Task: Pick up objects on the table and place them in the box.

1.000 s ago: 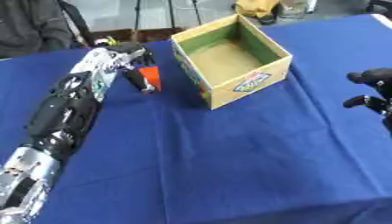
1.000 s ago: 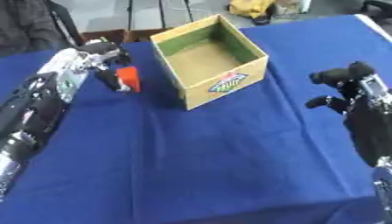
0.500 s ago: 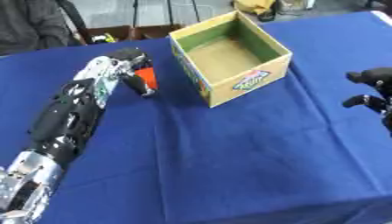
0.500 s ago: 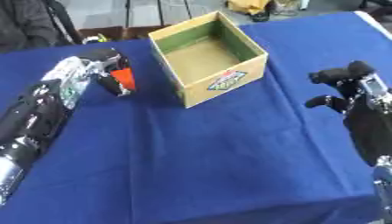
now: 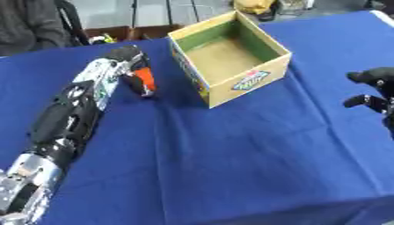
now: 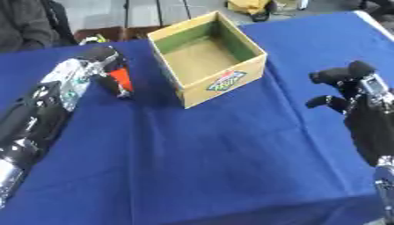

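Left hand (image 5: 127, 66) is down on the counter (image 5: 231, 158) beside the box (image 5: 231, 57), its dark fingers curled around a small orange object (image 5: 143, 80), which sits just left of the box's near-left wall. I can only make out the object as a short orange block with something dark at its lower end; the hand covers its top. Judging by its size and how little the hand needs to wrap it, I would guess it is light and rigid, likely plastic, so it should not deform, though a smooth surface could slip. Holding it across its narrow sides, near the middle, looks like the sensible place.

The box is open-topped cardboard with a green inner lining and a printed label on its front; nothing shows inside it.

Right hand (image 6: 362, 99) hangs off to the right, clear of the box, fingers partly curled and holding nothing.

Compared with a second ago, the left hand has settled closer over the orange object, which has tilted a little, its length now running toward the near edge. It has not been lifted off the cloth as far as I can tell. The right hand has kept its place. The whole scene sits slightly differently in view, which looks like the head shifting.
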Robot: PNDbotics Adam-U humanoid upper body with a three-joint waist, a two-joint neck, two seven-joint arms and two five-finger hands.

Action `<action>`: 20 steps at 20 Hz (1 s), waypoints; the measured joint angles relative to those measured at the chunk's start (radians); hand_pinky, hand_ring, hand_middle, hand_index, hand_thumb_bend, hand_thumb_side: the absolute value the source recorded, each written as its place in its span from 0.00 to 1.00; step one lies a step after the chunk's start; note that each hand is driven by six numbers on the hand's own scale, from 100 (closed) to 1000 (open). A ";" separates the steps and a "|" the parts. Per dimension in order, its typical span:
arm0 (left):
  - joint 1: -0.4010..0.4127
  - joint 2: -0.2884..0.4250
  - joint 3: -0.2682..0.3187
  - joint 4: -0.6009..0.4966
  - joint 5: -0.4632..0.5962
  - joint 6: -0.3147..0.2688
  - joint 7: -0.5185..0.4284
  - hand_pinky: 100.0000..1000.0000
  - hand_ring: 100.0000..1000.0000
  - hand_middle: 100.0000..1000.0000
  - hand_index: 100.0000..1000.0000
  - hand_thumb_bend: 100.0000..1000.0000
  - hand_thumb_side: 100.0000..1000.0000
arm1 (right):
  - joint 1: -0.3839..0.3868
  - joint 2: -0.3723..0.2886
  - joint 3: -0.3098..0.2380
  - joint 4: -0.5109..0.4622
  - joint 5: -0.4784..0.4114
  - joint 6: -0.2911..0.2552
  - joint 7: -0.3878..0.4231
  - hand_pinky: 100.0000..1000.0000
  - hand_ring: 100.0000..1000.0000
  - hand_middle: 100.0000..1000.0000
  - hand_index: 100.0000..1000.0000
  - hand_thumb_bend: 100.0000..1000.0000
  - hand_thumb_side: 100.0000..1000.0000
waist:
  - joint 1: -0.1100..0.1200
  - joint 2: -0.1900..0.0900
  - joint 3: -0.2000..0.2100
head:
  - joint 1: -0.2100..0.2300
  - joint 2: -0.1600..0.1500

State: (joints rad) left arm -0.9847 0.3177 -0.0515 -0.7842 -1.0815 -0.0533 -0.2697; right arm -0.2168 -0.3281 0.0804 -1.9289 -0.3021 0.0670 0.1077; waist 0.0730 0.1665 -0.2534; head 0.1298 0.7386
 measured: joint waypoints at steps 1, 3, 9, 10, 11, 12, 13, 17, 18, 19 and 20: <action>-0.011 0.001 0.000 -0.021 0.011 -0.002 0.002 0.24 0.28 0.24 0.42 0.56 0.13 | 0.000 0.000 0.000 0.000 0.000 0.000 0.000 0.52 0.84 0.58 0.64 0.00 0.79 | 0.000 0.000 -0.001 | 0.000 0.000; -0.032 0.001 0.000 -0.071 0.037 -0.004 0.007 0.24 0.28 0.24 0.41 0.55 0.12 | 0.000 0.000 0.000 0.000 0.000 0.000 0.001 0.52 0.84 0.58 0.64 0.00 0.79 | 0.000 -0.001 -0.006 | 0.001 0.000; -0.061 -0.028 -0.005 -0.143 0.086 0.016 0.063 0.36 0.38 0.32 0.50 0.59 0.13 | -0.002 0.000 0.004 0.000 0.000 0.003 0.007 0.52 0.84 0.58 0.64 0.00 0.79 | 0.005 -0.006 -0.036 | 0.015 -0.001; -0.061 -0.042 -0.007 -0.136 0.084 0.021 0.071 0.38 0.40 0.34 0.51 0.59 0.13 | -0.004 0.000 0.007 0.000 0.000 0.004 0.009 0.52 0.84 0.58 0.64 0.00 0.79 | 0.005 -0.006 -0.043 | 0.019 -0.002; -0.060 -0.056 -0.007 -0.126 0.077 0.026 0.080 0.39 0.41 0.35 0.52 0.59 0.13 | -0.004 0.000 0.009 0.000 -0.001 0.005 0.012 0.52 0.84 0.58 0.64 0.00 0.79 | 0.007 -0.006 -0.051 | 0.024 -0.003; -0.056 -0.068 -0.007 -0.112 0.067 0.032 0.090 0.40 0.42 0.36 0.53 0.60 0.14 | -0.005 0.000 0.012 0.000 -0.002 0.006 0.015 0.52 0.84 0.58 0.64 0.00 0.79 | 0.008 -0.004 -0.059 | 0.028 -0.006; -0.054 -0.081 -0.006 -0.098 0.054 0.036 0.102 0.41 0.42 0.37 0.54 0.60 0.14 | -0.007 0.000 0.014 0.001 -0.003 0.007 0.018 0.52 0.84 0.58 0.64 0.00 0.79 | 0.010 0.000 -0.067 | 0.032 -0.009; -0.043 -0.121 -0.004 -0.045 0.007 0.053 0.172 0.42 0.44 0.38 0.55 0.60 0.15 | -0.013 0.001 0.019 0.001 -0.003 0.010 0.027 0.52 0.84 0.58 0.64 0.00 0.79 | 0.014 0.009 -0.089 | 0.045 -0.015; -0.042 -0.128 -0.002 -0.038 -0.001 0.055 0.196 0.45 0.47 0.41 0.58 0.61 0.16 | -0.013 0.002 0.020 0.001 -0.003 0.010 0.028 0.52 0.84 0.58 0.64 0.00 0.80 | 0.016 0.010 -0.093 | 0.046 -0.016; -0.042 -0.134 0.000 -0.032 -0.006 0.057 0.220 0.49 0.52 0.46 0.64 0.69 0.21 | -0.014 0.003 0.022 0.001 -0.003 0.011 0.030 0.52 0.84 0.58 0.64 0.00 0.79 | 0.018 0.011 -0.097 | 0.047 -0.018; -0.042 -0.140 0.000 -0.028 -0.011 0.056 0.242 0.55 0.61 0.56 0.73 0.84 0.30 | -0.016 0.004 0.023 0.001 -0.003 0.012 0.031 0.52 0.84 0.58 0.64 0.00 0.79 | 0.019 0.011 -0.099 | 0.048 -0.019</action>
State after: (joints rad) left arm -1.0271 0.1781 -0.0513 -0.8124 -1.0923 0.0031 -0.0277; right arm -0.2327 -0.3241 0.1034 -1.9275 -0.3055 0.0785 0.1390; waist 0.0920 0.1778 -0.3525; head 0.1775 0.7198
